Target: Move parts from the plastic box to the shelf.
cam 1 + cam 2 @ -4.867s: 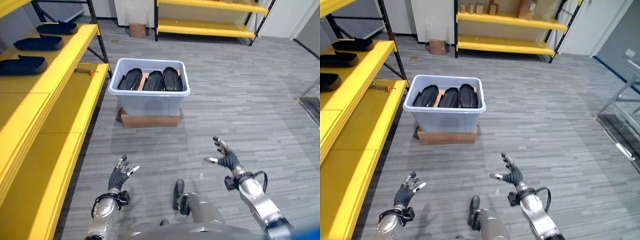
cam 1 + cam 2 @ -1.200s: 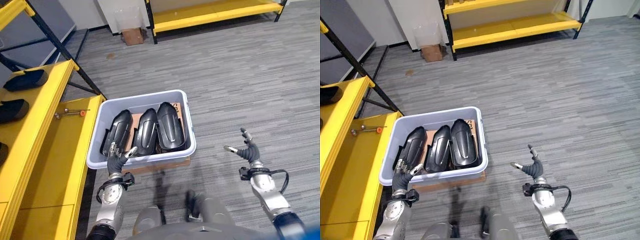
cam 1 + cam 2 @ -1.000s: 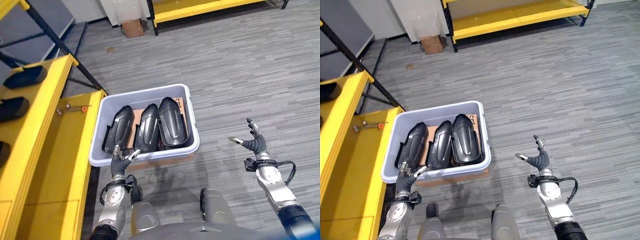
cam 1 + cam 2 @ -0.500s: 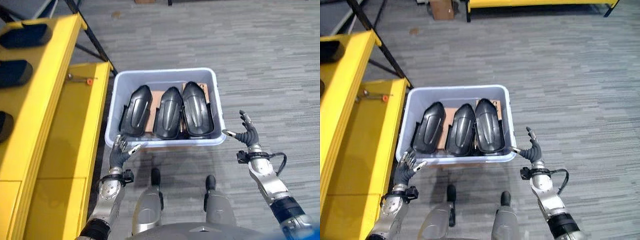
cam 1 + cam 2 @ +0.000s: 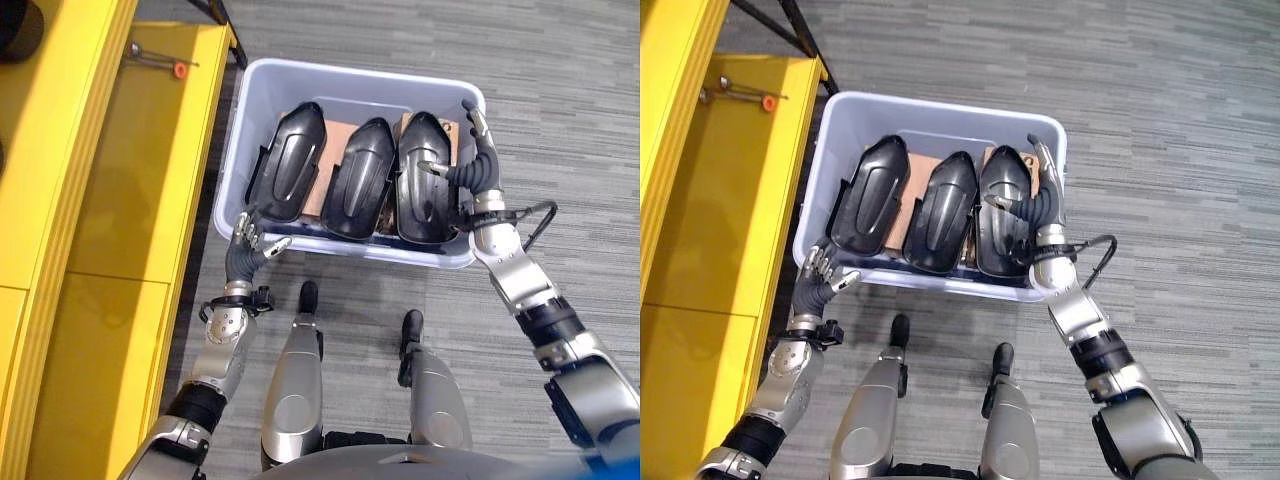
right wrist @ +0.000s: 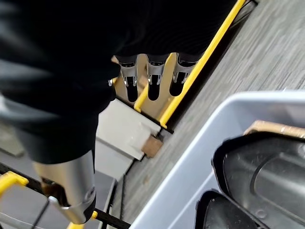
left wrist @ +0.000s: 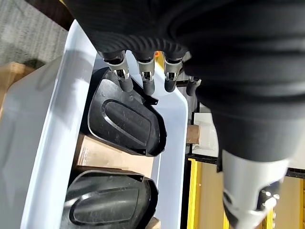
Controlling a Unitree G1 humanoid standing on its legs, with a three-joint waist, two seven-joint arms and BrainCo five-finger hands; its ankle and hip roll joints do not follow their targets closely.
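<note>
Still, three black parts (image 5: 362,180) lay side by side in the box (image 5: 252,95) on the floor, so that much of the job looked undone. The yellow shelf (image 5: 110,180) stood just left of the box, and a dark shape at its far end may have been a part already moved; I cannot tell. The right hand (image 5: 476,165) hovered, fingers straight and released, over the box's right side by the rightmost part. The left hand (image 5: 243,252), fingers relaxed and holding nothing, was at the box's near left corner. No part was lifted yet.
</note>
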